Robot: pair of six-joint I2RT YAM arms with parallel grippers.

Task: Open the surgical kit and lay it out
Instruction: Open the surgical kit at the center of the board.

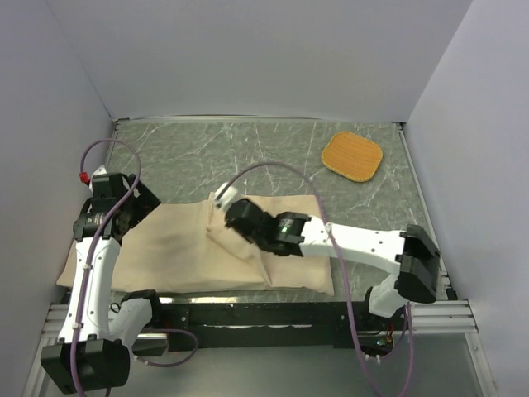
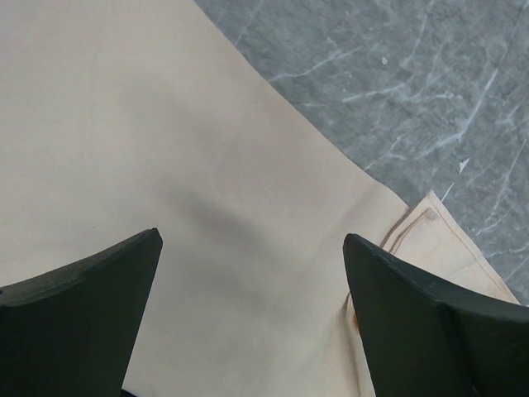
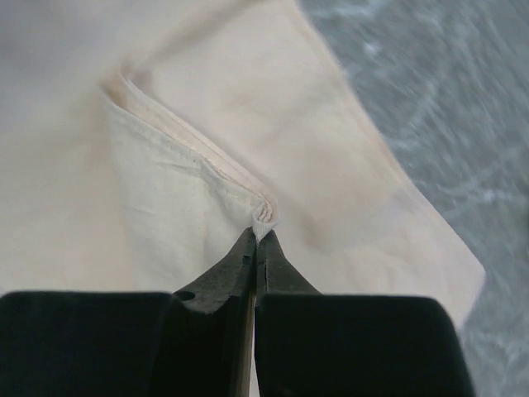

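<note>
Robot lab test cell. Plain white panels (image 1: pixel 248 50) close me in on three sides, with a grey marbled tabletop (image 1: pixel 207 153) underneath. My left arm (image 1: pixel 91 281) and right arm (image 1: pixel 355 241) are bolted to an aluminium rail (image 1: pixel 463 314) at the near edge: a bench rig.

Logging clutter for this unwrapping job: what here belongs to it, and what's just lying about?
Belongs: beige wrapping cloth, its hemmed fold pinched by the right gripper; left gripper, open above it.
Lying about: orange woven pad, apart from the cloth, far right.
</note>
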